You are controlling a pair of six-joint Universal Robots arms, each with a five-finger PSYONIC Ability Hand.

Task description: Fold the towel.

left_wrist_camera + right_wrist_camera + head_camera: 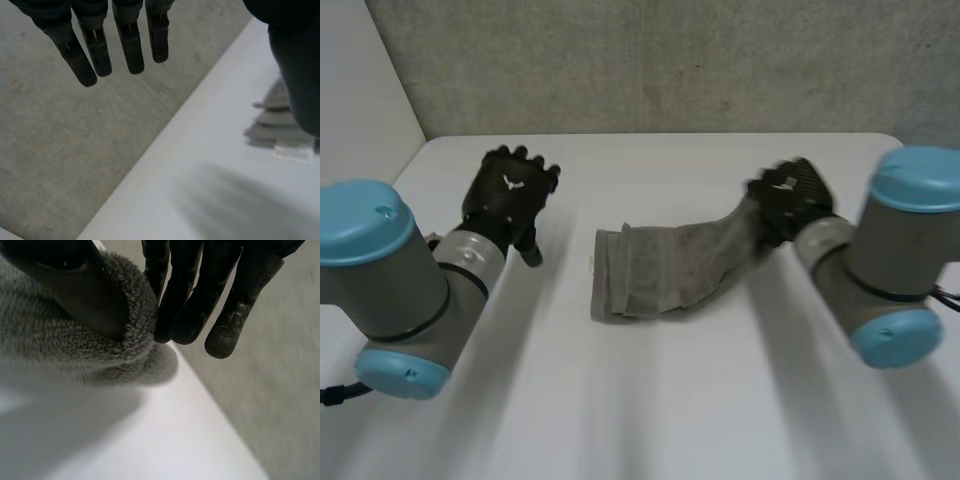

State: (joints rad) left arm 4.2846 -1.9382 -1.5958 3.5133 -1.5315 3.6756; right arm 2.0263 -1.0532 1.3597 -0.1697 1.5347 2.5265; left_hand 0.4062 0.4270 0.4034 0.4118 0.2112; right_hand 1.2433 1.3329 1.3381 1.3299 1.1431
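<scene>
A grey towel [650,275] lies near the middle of the white table [670,400]. Its left end is bunched in loose folds, and its right end rises as a narrow strip. My right hand [790,198] is shut on that raised end. In the right wrist view, the thumb and fingers [190,305] pinch the towel's thick edge [65,347] above the table. My left hand [510,195] hovers open to the left of the towel, apart from it. In the left wrist view its fingers [100,47] hang straight and hold nothing, and the towel's folded end [277,122] lies beside the thumb.
The table's far edge [660,136] runs just beyond both hands, with a grey concrete surface [670,60] behind it. Bare tabletop lies in front of the towel, between the two arms.
</scene>
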